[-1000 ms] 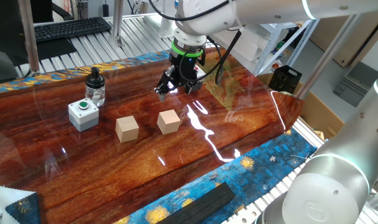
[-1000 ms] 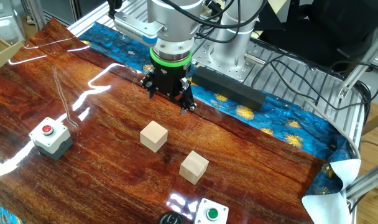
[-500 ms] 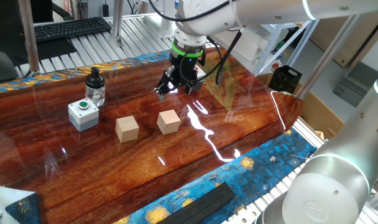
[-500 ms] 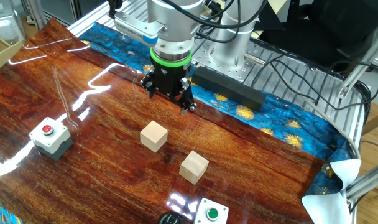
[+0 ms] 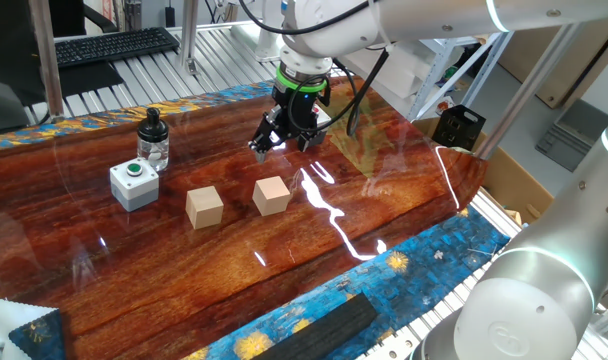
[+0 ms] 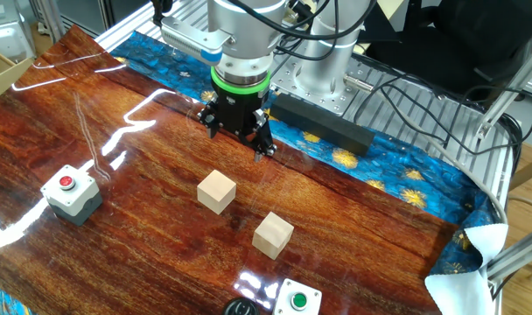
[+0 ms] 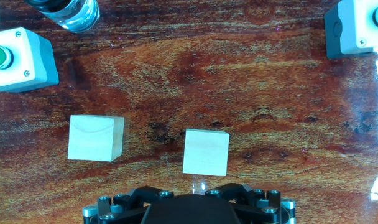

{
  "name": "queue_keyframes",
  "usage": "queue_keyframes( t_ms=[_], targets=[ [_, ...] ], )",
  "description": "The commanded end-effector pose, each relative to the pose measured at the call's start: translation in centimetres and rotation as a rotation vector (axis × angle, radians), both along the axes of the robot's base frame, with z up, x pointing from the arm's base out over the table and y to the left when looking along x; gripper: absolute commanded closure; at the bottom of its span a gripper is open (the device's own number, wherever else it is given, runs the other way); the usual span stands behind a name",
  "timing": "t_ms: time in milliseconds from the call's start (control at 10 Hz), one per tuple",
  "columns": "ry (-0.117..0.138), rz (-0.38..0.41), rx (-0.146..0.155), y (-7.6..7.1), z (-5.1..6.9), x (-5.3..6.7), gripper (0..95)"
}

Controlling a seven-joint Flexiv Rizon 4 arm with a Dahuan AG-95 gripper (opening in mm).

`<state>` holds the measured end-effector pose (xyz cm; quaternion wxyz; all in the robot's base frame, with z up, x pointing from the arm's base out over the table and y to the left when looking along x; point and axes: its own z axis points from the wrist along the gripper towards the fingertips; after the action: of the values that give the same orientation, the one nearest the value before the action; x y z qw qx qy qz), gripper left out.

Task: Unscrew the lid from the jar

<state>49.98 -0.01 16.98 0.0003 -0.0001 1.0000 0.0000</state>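
Two wooden cubes (image 5: 204,207) (image 5: 272,195) lie between the gripper (image 5: 281,143) and the jar (image 5: 155,150), which stands upright on the bench (image 5: 404,200) just behind the grey box with the green button (image 5: 133,184), its black lid (image 5: 151,120) on top. The gripper hangs above the bench, well apart from the jar and holding nothing. Its fingers are spread wide apart, though the hand view shows only the gripper's body. That view has the jar at its top left corner, beyond the green button box (image 7: 18,60) and well clear of the red button box (image 7: 360,28). The step in hand looks like the approach. Done well, it would pass above both cubes, come straight down centred over the knob, and close on the lid only, leaving the glass free.
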Motion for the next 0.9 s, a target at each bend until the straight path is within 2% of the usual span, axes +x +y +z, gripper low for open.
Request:
queue_keyframes(
  t_ms=[100, 900],
  targets=[
    [0.060, -0.322, 0.127, 0.01, 0.01, 0.03, 95.0],
    [0.062, -0.331, 0.130, 0.01, 0.01, 0.03, 95.0]
  ],
)
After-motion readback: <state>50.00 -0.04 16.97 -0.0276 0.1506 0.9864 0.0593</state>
